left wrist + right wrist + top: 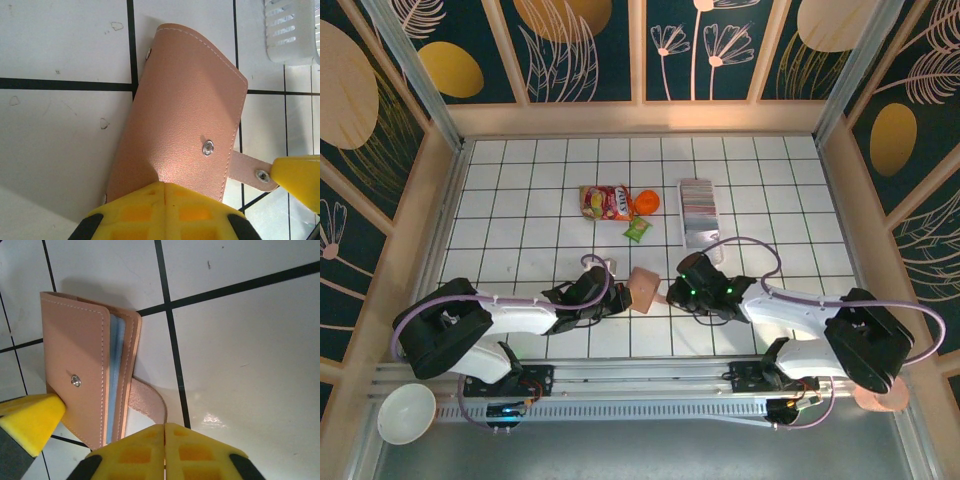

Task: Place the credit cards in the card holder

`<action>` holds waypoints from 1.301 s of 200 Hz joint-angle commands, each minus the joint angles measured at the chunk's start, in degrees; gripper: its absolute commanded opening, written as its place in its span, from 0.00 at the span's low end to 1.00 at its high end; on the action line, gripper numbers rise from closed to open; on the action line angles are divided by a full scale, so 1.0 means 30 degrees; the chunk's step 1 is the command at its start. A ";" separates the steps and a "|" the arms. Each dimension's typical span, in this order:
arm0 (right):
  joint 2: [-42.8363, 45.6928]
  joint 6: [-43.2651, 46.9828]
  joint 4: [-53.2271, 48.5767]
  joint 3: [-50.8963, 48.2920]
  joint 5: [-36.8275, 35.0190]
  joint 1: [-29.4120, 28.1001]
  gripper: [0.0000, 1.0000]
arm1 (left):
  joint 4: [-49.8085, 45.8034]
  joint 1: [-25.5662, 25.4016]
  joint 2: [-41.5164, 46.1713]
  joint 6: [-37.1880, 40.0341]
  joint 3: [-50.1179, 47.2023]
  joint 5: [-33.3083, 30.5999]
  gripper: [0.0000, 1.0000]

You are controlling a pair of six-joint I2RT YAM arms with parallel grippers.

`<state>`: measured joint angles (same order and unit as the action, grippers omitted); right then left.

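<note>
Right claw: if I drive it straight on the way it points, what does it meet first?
The holder's tab, looped right at the shut right claw's tips, which seem to pinch it. Past that, bare tile; the holder's body lies just beside the line. Depth is unclear.

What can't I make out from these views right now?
Right wrist view: the salmon-pink leather-like card holder is only partly open, hiding how many cards, if any, are inside.
Same view: the snap tab ends hidden in the shut right hand.
Left wrist view: the left hand covers the holder's near edge.
Top view: pale plastic credit cards too small to count.
</note>
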<state>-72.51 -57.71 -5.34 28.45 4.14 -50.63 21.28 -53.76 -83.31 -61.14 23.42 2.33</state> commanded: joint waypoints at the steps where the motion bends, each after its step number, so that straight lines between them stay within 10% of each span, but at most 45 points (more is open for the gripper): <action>1: -0.0089 -0.0274 0.0441 0.0039 -0.0092 -0.0190 0.03 | -0.2317 -0.0047 -0.1059 -0.0050 -0.0692 0.0398 0.00; 260: -0.4976 -0.1621 0.5120 0.2794 0.1598 -0.0529 0.00 | -0.1700 -0.0043 -0.0855 -0.0160 -0.1200 0.0718 0.00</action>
<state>-86.43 -61.91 8.47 35.48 9.13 -51.64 23.62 -53.74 -83.31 -61.21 22.26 2.52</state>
